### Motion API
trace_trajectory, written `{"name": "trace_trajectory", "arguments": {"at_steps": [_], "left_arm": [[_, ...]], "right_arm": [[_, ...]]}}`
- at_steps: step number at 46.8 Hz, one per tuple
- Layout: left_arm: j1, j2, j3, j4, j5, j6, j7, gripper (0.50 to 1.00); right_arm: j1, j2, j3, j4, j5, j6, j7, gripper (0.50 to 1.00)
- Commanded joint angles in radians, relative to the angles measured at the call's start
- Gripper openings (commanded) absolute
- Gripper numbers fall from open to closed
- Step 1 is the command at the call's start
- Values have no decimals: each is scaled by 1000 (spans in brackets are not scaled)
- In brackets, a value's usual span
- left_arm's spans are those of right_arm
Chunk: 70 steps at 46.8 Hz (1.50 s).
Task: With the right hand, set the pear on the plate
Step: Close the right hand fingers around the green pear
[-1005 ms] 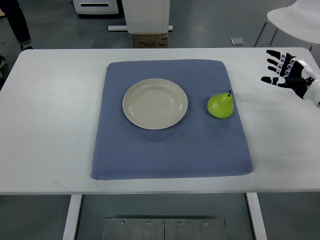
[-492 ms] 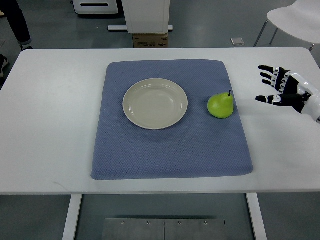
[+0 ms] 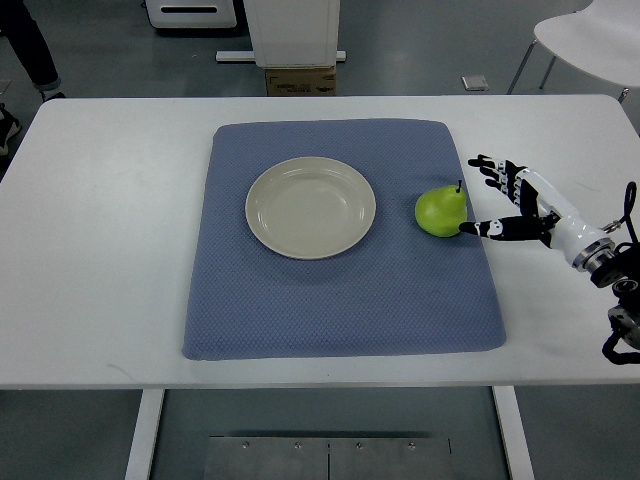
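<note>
A green pear (image 3: 441, 211) with a dark stem lies on the right side of a blue mat (image 3: 340, 290). A cream plate (image 3: 310, 207) sits empty on the mat, left of the pear. My right hand (image 3: 490, 195) comes in from the right edge and is just right of the pear, fingers spread open. Its thumb tip (image 3: 468, 229) is at the pear's lower right side; the other fingertips (image 3: 480, 162) are above and to the right, apart from the pear. It holds nothing. The left arm does not show.
The mat lies on a white table (image 3: 100, 250). A white chair (image 3: 590, 40) stands beyond the far right corner. A cardboard box (image 3: 300, 78) and a white stand are behind the table. A person's leg (image 3: 30, 45) shows at the far left.
My right hand has moved left and toward the near side, from over the bare table at the right edge to right beside the pear. The pear and plate have not moved.
</note>
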Motion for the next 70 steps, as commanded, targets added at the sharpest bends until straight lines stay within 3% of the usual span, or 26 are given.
{"name": "trace_trajectory", "arguments": {"at_steps": [1,27,36,48,70], "left_arm": [[0,0,0,0,0,0,0,1000],[1,0,0,0,0,0,0,1000],[0,0,0,0,0,0,0,1000],[0,0,0,0,0,0,0,1000],[0,0,-2,0,0,0,0,1000]], "right_arm": [[2,5,-10,11,-2,-17,0,998],[83,95,-191,2,-12,-275,-19,983],[89,95,-200,-3,-12,-292,-51,981],[91,111,-205,-20,-14,-318,-80,933],[133,126,-311,-21,-14,-394,-80,910]]}}
